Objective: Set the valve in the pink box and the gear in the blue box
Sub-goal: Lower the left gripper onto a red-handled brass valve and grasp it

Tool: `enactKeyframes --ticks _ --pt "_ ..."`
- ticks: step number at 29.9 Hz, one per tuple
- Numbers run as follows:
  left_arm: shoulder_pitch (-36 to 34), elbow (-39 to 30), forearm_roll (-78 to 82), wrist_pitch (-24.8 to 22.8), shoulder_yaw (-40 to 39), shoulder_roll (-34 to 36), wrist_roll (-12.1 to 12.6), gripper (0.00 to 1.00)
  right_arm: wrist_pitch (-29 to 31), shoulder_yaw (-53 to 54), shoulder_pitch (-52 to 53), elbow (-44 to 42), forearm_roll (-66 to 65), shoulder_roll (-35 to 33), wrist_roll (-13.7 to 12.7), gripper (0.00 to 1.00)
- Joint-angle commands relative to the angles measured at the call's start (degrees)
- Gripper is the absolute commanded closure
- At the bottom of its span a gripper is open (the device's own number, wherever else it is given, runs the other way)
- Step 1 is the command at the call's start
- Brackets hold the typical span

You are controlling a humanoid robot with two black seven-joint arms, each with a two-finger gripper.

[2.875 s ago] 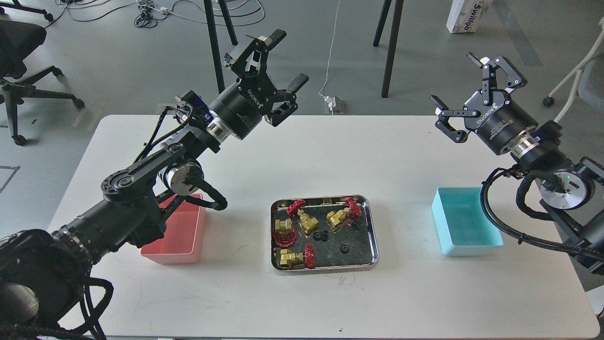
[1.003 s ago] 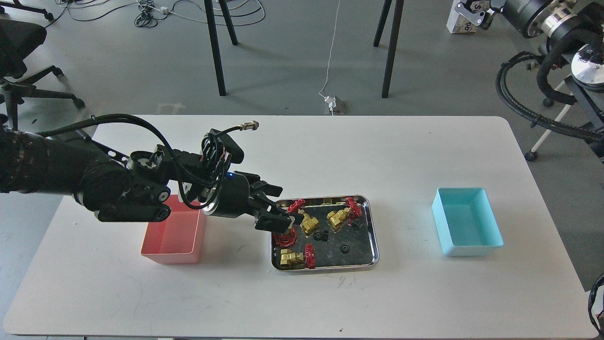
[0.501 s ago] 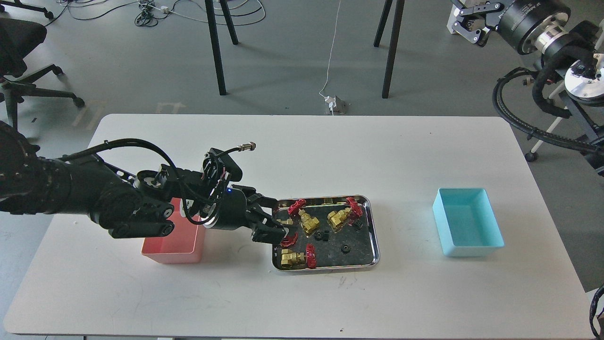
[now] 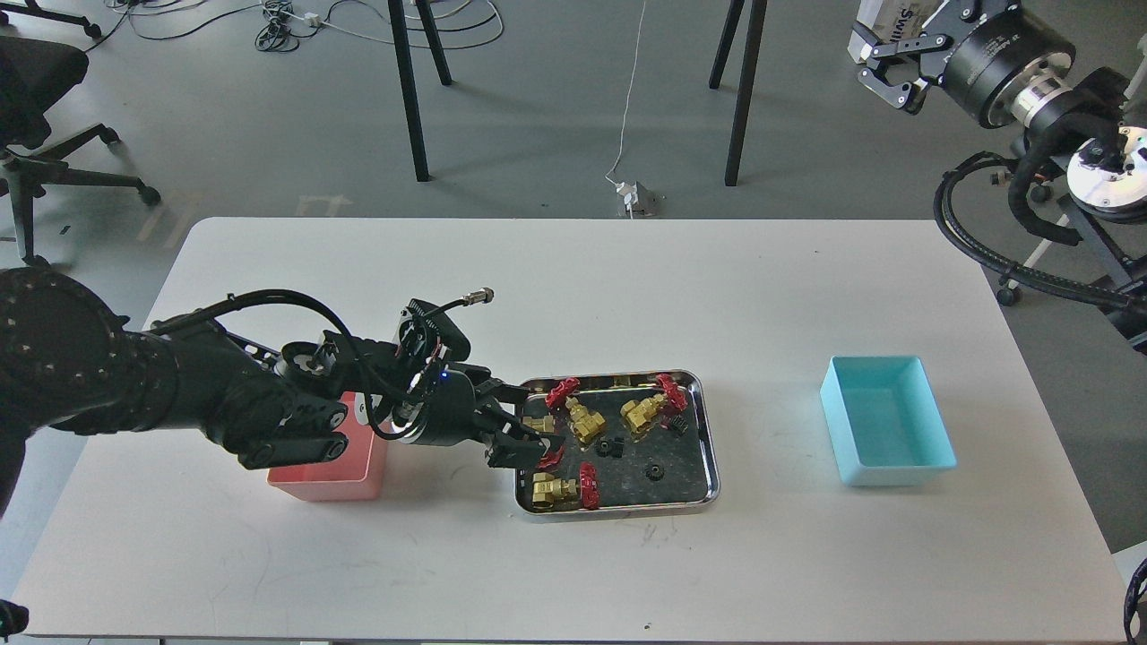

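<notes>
Where our left gripper (image 4: 529,441) reaches into the steel tray (image 4: 708,466), its fingers straddle a brass valve (image 4: 541,423) with red handwheel; whether they clamp it, we cannot tell.

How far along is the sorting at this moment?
Nothing is sorted: the blue box looks empty, and the visible part of the pink box holds nothing. The left gripper is at a valve on the tray's left side; grasp unclear. The other valves and gears remain there.
</notes>
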Motion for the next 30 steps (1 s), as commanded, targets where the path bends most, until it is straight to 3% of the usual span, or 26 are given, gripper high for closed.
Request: enactKeyframes --ticks 1,10,14,18,30 --pt "0.4 0.0 0.0 0.1 0.0 0.0 0.0 0.22 0.1 0.0 -0.5 0.0 0.0 0.0 0.0 0.00" --pt "0.7 0.0 1.7 0.1 0.1 0.0 0.0 0.43 0.1 -0.1 -1.0 -0.1 0.0 0.4 0.1 0.00" --pt "0.7 0.0 2.0 0.0 0.0 0.0 0.0 0.47 0.1 -0.1 -1.1 -0.2 0.0 0.5 0.1 0.00" --pt "0.7 0.0 2.0 0.1 -0.1 0.0 0.0 0.61 0.0 -0.1 -1.5 -0.3 0.0 0.5 0.1 0.00" --pt "0.0 0.0 2.0 0.2 -0.2 0.0 0.0 0.80 0.0 0.2 -1.9 -0.3 0.0 0.4 0.2 0.00"
